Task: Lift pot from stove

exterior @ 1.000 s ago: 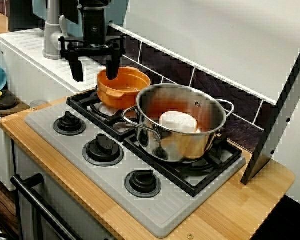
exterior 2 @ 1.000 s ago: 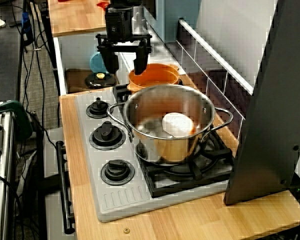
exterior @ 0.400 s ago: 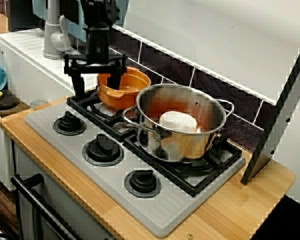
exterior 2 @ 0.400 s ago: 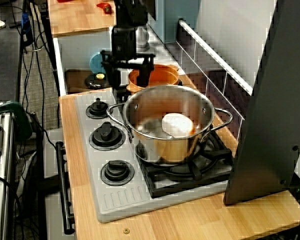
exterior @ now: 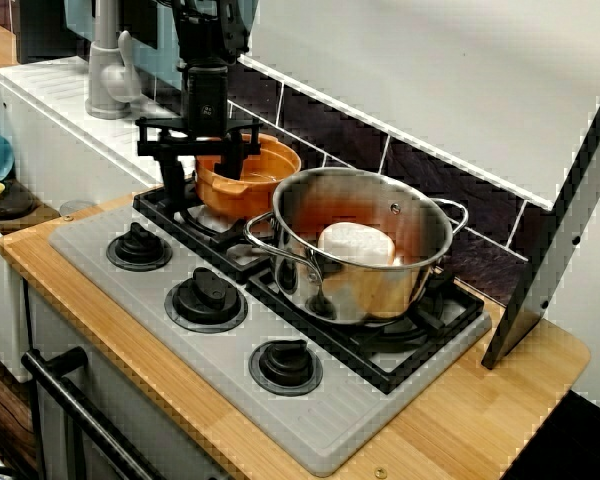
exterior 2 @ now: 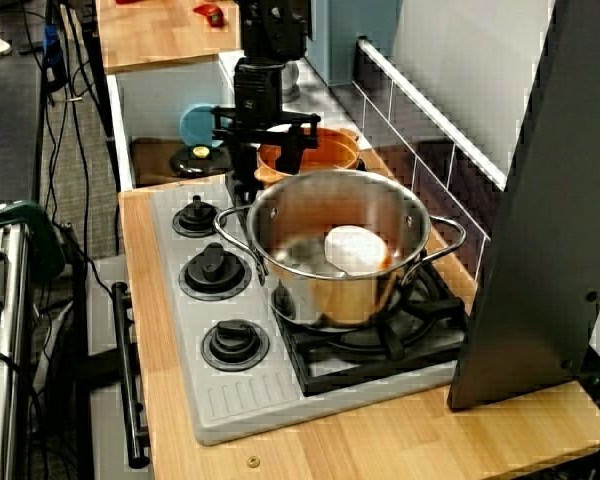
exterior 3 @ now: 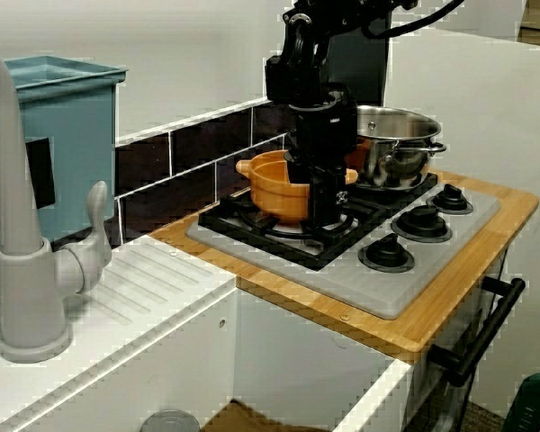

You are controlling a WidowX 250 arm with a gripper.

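Gripper sits low over the pot's near rim, fingers spread, one inside the bowl and one outside as far as I can judge; I see no firm clamp yet. That orange pot rests on the stove's rear grate, just beside the steel pot.

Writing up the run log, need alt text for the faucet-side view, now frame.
A black gripper reaches down over the near rim of a small orange pot sitting on the black grates of a grey stove. A steel pot stands behind it, a grey faucet in the left foreground.
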